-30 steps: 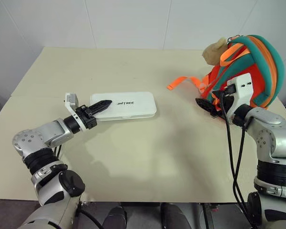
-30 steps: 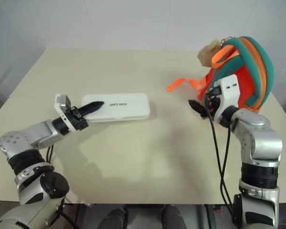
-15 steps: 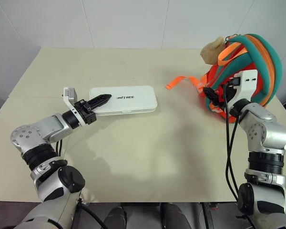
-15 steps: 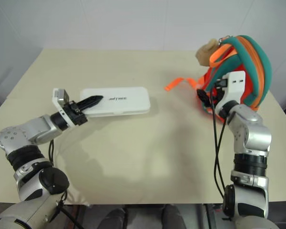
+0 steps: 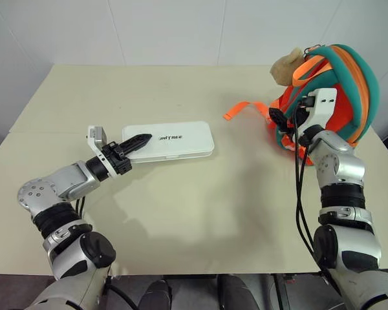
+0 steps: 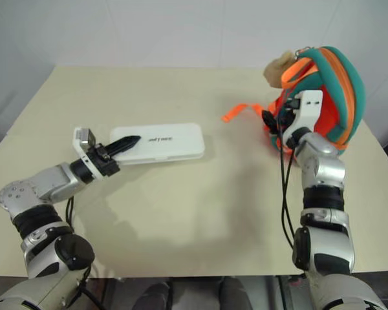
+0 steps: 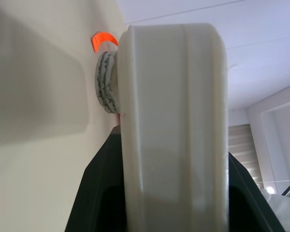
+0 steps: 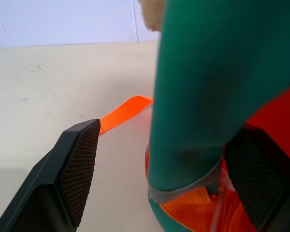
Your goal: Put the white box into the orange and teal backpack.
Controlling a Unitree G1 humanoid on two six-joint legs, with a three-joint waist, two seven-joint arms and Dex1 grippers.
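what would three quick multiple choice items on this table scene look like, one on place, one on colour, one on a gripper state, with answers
1. Where is the flat white rectangular plastic box?
A. above the table's left half
B. inside the backpack
C. on the floor

2. What colour is the loose webbing strap lying on the beige table beside the small rounded orange and teal backpack?
A. blue
B. orange
C. black

3. How is the right gripper set?
A. shut on the white box
B. shut on nothing
C. open, fingers either side of a teal strap

Answers:
1 A, it is held up there, its end between the left gripper fingers.
2 B, it shows bright orange.
3 C, the right wrist view shows the spread fingers around the strap.
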